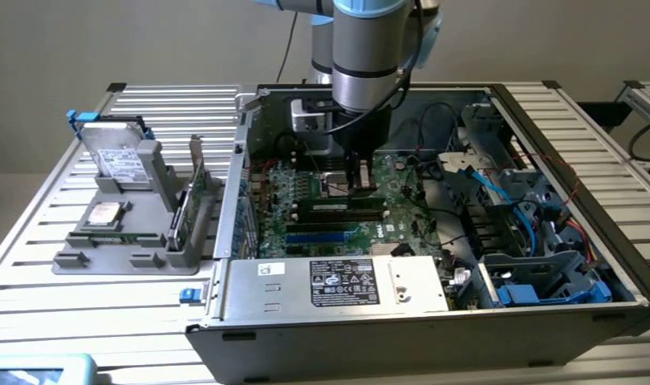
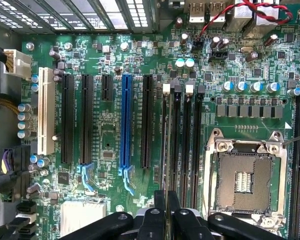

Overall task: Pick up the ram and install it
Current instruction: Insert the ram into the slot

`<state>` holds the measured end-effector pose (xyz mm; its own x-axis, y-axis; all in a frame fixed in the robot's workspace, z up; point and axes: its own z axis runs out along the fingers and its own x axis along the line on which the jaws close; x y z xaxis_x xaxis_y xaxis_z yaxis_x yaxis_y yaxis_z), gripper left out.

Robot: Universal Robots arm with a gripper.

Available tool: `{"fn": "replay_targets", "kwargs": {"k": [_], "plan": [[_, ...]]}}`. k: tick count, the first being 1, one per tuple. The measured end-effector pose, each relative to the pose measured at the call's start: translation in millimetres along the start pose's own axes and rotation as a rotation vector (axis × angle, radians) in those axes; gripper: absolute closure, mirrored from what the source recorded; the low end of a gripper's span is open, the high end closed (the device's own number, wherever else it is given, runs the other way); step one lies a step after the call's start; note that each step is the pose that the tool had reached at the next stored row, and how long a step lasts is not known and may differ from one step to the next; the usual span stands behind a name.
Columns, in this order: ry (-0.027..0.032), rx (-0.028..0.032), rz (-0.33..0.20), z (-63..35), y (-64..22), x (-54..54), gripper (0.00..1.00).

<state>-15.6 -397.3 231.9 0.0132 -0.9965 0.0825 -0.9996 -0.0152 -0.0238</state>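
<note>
My gripper [image 1: 357,186] is lowered inside the open computer case [image 1: 432,317], just over the motherboard [image 1: 303,204]. In the wrist view its black fingers [image 2: 159,212] stand close together. Between them I see a thin stick edge-on, the ram [image 2: 164,150]. It lies in line with the outermost of several black memory slots [image 2: 186,140], next to the CPU socket [image 2: 245,175]. I cannot tell whether the ram is touching the slot or hanging just above it. The gripper [image 2: 166,212] is shut on it.
A grey holder [image 1: 122,253] left of the case carries a silver hard drive [image 1: 122,156] and a green expansion card [image 1: 191,200]. In the case are the power supply [image 1: 336,281], blue and black cables [image 1: 485,192], and long expansion slots [image 2: 125,125].
</note>
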Motion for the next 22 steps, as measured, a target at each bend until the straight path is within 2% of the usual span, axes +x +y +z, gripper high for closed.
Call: {"fn": "replay_targets", "kwargs": {"k": [22], "plan": [[0.0028,0.0017,0.000,3.8,0.4,-1.1,0.86]]}}
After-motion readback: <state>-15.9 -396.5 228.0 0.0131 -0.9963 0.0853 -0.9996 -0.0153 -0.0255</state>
